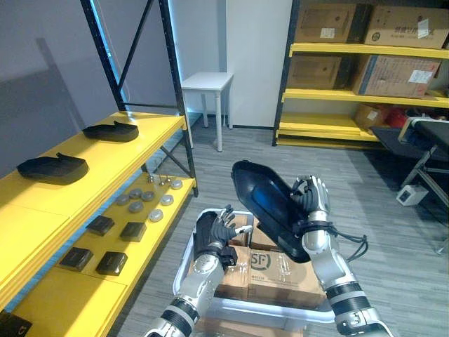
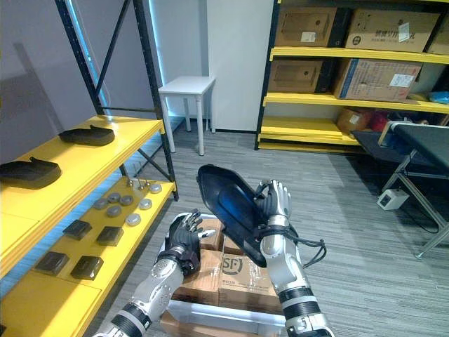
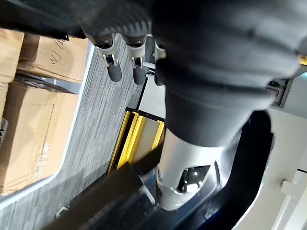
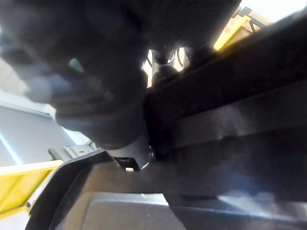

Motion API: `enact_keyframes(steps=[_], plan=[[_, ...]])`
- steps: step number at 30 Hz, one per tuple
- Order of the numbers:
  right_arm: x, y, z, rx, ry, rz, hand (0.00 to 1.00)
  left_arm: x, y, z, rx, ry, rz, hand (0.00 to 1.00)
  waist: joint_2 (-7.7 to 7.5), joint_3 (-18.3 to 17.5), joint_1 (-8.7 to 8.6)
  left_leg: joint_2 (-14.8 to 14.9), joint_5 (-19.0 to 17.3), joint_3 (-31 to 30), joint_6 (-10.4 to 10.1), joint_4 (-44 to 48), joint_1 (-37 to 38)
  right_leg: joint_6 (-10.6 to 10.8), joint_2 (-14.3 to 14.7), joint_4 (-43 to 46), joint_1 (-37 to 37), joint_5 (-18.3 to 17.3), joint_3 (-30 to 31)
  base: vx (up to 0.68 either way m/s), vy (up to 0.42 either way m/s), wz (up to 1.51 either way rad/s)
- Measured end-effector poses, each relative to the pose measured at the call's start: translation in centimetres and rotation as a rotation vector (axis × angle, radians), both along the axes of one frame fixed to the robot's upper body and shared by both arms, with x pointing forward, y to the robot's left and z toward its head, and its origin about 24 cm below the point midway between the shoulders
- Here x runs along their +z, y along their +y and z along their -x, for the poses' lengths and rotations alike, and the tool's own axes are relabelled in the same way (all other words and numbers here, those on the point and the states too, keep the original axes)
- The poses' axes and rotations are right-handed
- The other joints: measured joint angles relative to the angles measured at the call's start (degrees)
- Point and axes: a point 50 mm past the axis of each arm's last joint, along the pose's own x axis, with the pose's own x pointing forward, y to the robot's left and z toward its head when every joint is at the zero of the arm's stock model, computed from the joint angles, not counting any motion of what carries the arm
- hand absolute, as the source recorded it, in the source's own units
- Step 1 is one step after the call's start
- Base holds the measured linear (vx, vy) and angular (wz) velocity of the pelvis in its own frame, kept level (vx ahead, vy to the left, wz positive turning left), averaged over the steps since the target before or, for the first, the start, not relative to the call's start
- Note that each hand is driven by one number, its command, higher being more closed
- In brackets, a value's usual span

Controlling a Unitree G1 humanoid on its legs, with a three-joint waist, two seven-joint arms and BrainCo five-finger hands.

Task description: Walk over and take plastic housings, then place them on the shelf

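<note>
The right robot hand is raised at chest height in mid-view w/ its fingers curled round the edge of a black plastic housing, gripping it. The housing is tilted, its hollow inner side facing the camera and its narrow end up and to the left. In the right wrist view the same dark shell sits tight vs. the palm.

The left robot hand hangs lower, just left of the held housing and not touching it. Its fingers are relaxed and hold nothing. It's over a white crate packed w/ cardboard boxes.

To the robot's left is a yellow shelf. Its top lvl carries 2 more black housings, well apart: the far one and the near one. The lower lvl has small dark blocks and, beyond them, a cluster of grey discs.

At the back there's a small white desk by the wall. To its right is yellow racking loaded w/ cartons.
</note>
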Motion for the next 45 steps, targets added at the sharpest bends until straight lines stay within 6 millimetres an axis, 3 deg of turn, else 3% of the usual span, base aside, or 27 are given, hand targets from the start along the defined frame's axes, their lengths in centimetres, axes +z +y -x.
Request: enact_keyframes(steps=[6, 10, 15, 16, 20, 29, 32, 35, 36, 38, 39, 40, 41, 42, 43, 45], plan=[[1.0, 4.1, 0.8, 0.128, -0.056, -0.064, 1.00, 1.8, -0.8, -1.1, 0.031, -0.018, 0.067, 0.00, 0.00, -0.10, -0.63, -0.02, 0.08, 0.89, -0.06, -0.16, 0.67, 0.05, -0.03, -0.31, 0.23, 0.08, 0.84, 0.03, 0.021, -0.07], [1.5, 5.1, 1.4, 0.165, -0.090, -0.091, 1.00, 1.9, -0.7, -1.3, 0.066, 0.003, 0.090, 0.00, -0.02, -0.12, -0.90, -0.01, 0.06, 1.27, -0.09, -0.23, 1.08, 0.08, -0.04, -0.36, 0.44, 0.11, 1.09, 0.01, 0.021, -0.04], [0.4, 5.7, 2.1, 0.188, -0.063, -0.130, 1.00, 1.5, -0.1, -1.4, 0.132, 0.041, 0.091, 0.00, -0.04, -0.55, -1.44, 0.06, -0.08, 1.37, -0.24, -0.31, 1.53, 0.08, 0.01, -0.60, 0.94, 0.16, 1.19, 0.00, 0.000, 0.00], [0.3, 5.7, 2.4, 0.190, -0.061, -0.151, 1.00, 1.4, -0.1, -1.4, 0.138, 0.048, 0.095, 1.00, -0.05, -0.60, -1.42, 0.07, -0.09, 1.39, -0.25, -0.31, 1.53, 0.06, 0.02, -0.61, 0.93, 0.18, 1.21, 0.00, 0.000, 0.00], [0.3, 6.2, 2.7, 0.220, -0.067, -0.172, 1.00, 1.3, 0.1, -1.5, 0.178, 0.084, 0.147, 1.00, -0.16, -0.68, -1.58, 0.26, -0.11, 1.71, -0.29, -0.32, 1.63, -0.01, 0.21, -0.61, 0.82, 0.27, 1.46, 0.01, 0.015, -0.03], [0.4, 6.4, 3.2, 0.299, -0.107, -0.226, 1.00, 2.2, 1.5, -2.0, 0.295, 0.041, 0.441, 1.00, -0.29, -0.68, -1.78, 0.97, -0.52, 3.25, -0.83, -0.46, 2.38, -0.26, 0.91, -0.69, 0.57, 0.44, 2.95, 0.02, 0.014, -0.09], [0.4, 7.1, 3.6, 0.348, -0.121, -0.241, 1.00, 1.9, 2.2, -0.9, 0.324, 0.026, 0.528, 1.00, -0.38, -0.65, -1.57, 0.99, -0.52, 2.61, -0.83, -0.16, 1.47, -0.27, 0.90, -0.71, 0.29, 0.43, 2.40, 0.01, 0.008, 0.12], [-0.3, 7.9, 4.5, 0.392, -0.109, -0.290, 1.00, 1.6, 3.5, 0.8, 0.378, 0.003, 0.607, 1.00, -0.53, -0.43, -0.90, 0.49, -0.39, -2.95, -0.98, 2.20, -3.08, -0.45, 0.84, -0.41, -0.05, -0.07, -2.93, -0.01, -0.023, 0.90], [-0.9, 8.5, 4.9, 0.406, -0.083, -0.341, 1.00, 1.4, 4.3, 1.6, 0.408, -0.011, 0.622, 1.00, -0.36, 0.01, 0.16, 0.19, 0.03, -7.55, -1.61, 3.51, -5.37, -0.72, 0.90, 1.51, 0.15, -1.86, -7.36, -0.04, -0.071, 1.55], [-1.3, 9.1, 5.0, 0.430, -0.061, -0.373, 1.00, 1.3, 5.2, 2.3, 0.437, -0.026, 0.621, 1.00, -0.25, 0.50, 1.21, -0.16, 0.96, -10.92, -2.31, 3.95, -6.85, -0.89, 0.89, 3.61, 0.57, -3.72, -11.39, -0.06, -0.084, 1.64], [-1.5, 9.6, 5.1, 0.467, -0.041, -0.392, 1.00, 1.2, 6.0, 3.1, 0.464, -0.048, 0.606, 1.00, 0.21, 1.06, 2.28, -0.41, 2.69, -10.22, -1.07, 2.18, -8.93, -1.07, 0.22, 6.21, 1.54, -6.11, -17.92, -0.07, -0.090, 2.02], [-1.5, 9.8, 5.0, 0.480, -0.040, -0.399, 1.00, 1.3, 6.2, 3.3, 0.468, -0.059, 0.597, 1.00, 0.48, 1.31, 2.52, 0.39, 2.29, -8.27, -0.52, 1.81, -9.53, -0.96, 0.09, 6.51, 2.34, -6.69, -21.15, -0.05, -0.109, 2.68], [-1.6, 10.1, 5.0, 0.500, -0.025, -0.420, 1.00, 1.4, 6.6, 3.5, 0.478, -0.081, 0.561, 1.00, 0.20, 1.71, 3.45, 1.24, -0.23, -0.13, 3.72, 2.19, -11.65, -0.45, -0.75, 6.24, 3.95, -7.16, -26.86, 0.01, -0.059, 2.06], [-1.6, 10.2, 4.9, 0.507, -0.019, -0.424, 1.00, 1.5, 6.9, 3.6, 0.483, -0.091, 0.548, 1.00, 0.10, 1.96, 3.84, 1.73, -1.44, 4.83, 5.69, 2.81, -12.84, -0.19, -1.66, 5.94, 4.32, -7.33, -29.40, 0.01, -0.025, 2.38], [-1.6, 10.8, 4.5, 0.537, -0.005, -0.406, 1.00, 1.5, 7.8, 4.0, 0.508, -0.118, 0.506, 1.00, 0.59, 2.01, 4.29, 3.23, -1.93, 16.46, 6.18, 4.14, -14.91, 0.22, -3.18, 5.86, 4.95, -8.13, -34.08, 0.02, 0.023, 1.96], [-1.4, 11.3, 4.3, 0.569, 0.006, -0.389, 1.00, 1.9, 8.9, 4.6, 0.527, -0.157, 0.455, 1.00, 1.50, 1.62, 5.14, 4.45, -0.76, 30.86, 4.59, 4.50, -15.63, 1.62, -4.92, 6.15, 6.26, -9.08, -40.20, 0.16, 0.077, 1.84]])
